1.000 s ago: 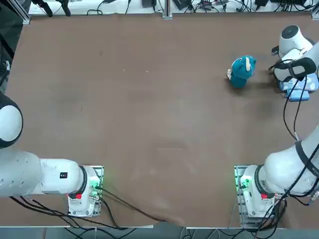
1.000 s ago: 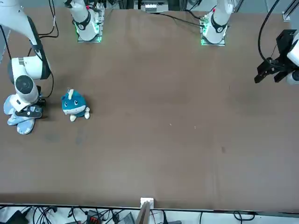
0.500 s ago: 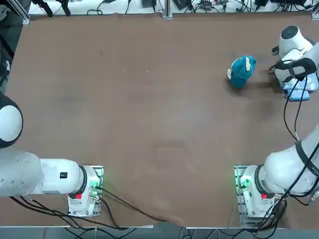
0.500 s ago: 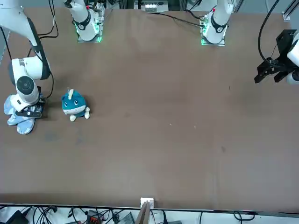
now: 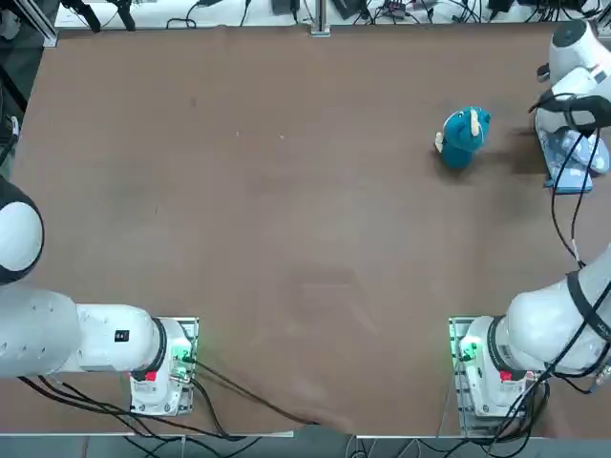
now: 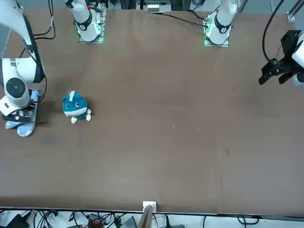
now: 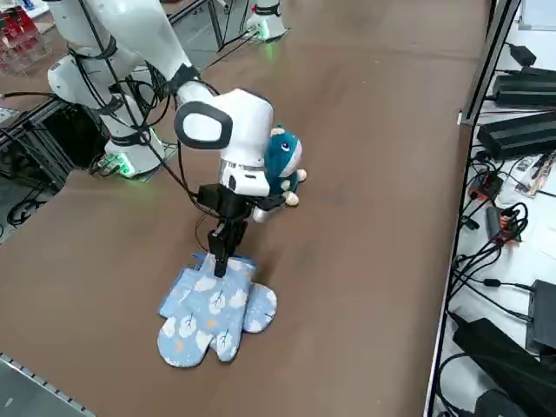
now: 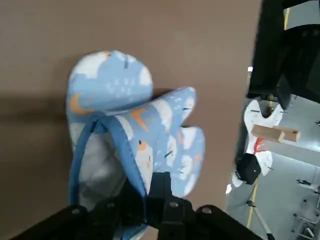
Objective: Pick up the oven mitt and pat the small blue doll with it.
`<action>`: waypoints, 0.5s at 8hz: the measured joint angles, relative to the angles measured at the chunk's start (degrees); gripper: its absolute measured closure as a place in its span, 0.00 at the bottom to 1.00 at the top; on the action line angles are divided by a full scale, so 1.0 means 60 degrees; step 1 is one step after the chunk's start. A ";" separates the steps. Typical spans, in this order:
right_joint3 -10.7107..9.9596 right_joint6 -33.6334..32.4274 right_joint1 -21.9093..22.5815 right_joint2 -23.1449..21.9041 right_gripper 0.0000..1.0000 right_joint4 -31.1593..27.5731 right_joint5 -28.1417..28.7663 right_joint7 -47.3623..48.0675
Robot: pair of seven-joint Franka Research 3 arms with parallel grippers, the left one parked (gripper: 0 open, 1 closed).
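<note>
The oven mitt (image 7: 214, 311), pale blue with white cloud shapes, lies near the table's right edge, fingers flat on the table. My right gripper (image 7: 219, 261) points down at a slant over its cuff. In the right wrist view my gripper (image 8: 148, 192) is shut on the darker blue cuff edge of the oven mitt (image 8: 150, 125), which is pulled up into a fold. The small blue doll (image 5: 463, 136) sits upright a short way to the left of the oven mitt (image 5: 573, 179). From the front, the small blue doll (image 6: 74, 107) faces the camera beside the oven mitt (image 6: 21, 127).
The brown table (image 5: 286, 191) spreads wide to the left of the doll. The table's right edge runs close by the mitt. Beyond the table's far edge lie cables and black boxes (image 7: 521, 130).
My right gripper's fingers have shut on the mitt's cuff. The wrist has risen slightly, lifting the cuff edge. The doll has not moved.
</note>
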 joint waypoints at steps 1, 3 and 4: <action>0.0031 -0.0417 0.0019 -0.0204 0.96 0.0267 0.0495 -0.0668; 0.0304 -0.1877 0.0118 -0.0532 0.96 0.1193 0.1978 -0.2170; 0.0592 -0.2834 0.0172 -0.0655 0.96 0.1795 0.2545 -0.2571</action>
